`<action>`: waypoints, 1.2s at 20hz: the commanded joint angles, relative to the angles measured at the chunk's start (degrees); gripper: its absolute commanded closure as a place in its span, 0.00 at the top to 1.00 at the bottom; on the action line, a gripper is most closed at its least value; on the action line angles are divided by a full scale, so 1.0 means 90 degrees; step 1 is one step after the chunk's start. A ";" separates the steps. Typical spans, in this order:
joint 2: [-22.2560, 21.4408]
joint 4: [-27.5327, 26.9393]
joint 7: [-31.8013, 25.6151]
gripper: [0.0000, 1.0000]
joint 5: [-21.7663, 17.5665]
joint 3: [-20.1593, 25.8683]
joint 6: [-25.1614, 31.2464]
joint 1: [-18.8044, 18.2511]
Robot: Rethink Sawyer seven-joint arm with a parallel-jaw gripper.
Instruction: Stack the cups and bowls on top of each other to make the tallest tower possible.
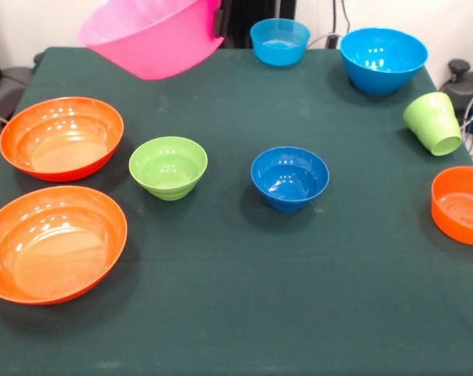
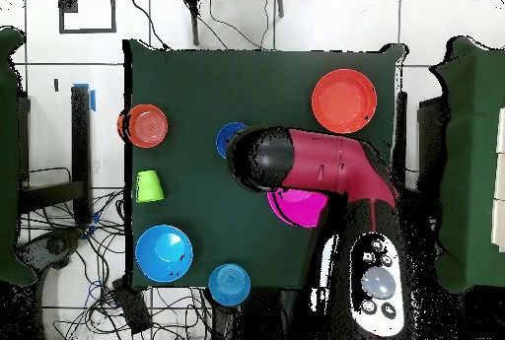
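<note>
The big pink bowl (image 1: 154, 35) hangs tilted above the table's far edge, and my gripper (image 1: 218, 23) is shut on its right rim. In the overhead view the arm (image 2: 316, 164) hides the gripper, and only part of the pink bowl (image 2: 301, 208) shows. Two wide orange bowls (image 1: 62, 137) (image 1: 52, 243) sit at the left. The small lime green bowl (image 1: 168, 166) and the dark blue bowl (image 1: 290, 177) stand mid-table. Two sky blue bowls (image 1: 279, 41) (image 1: 383, 59) are at the back. The lime green cup (image 1: 432, 123) lies on its side at the right. No tower is in view.
A smaller orange bowl (image 1: 461, 205) sits at the table's right edge, partly cut off. Every bowl on the dark green cloth (image 1: 244, 298) stands alone. Cables and black equipment (image 1: 467, 78) lie beyond the right edge.
</note>
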 commanded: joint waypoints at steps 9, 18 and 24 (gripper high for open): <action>-0.0271 0.1106 -0.2513 0.00 -0.1184 0.1730 -0.0416 -0.1103; -0.0186 0.1086 -0.2876 0.00 -0.1766 0.2304 -0.0294 -0.1722; -0.0149 0.1089 -0.2821 0.00 -0.1988 0.2488 -0.0251 -0.1802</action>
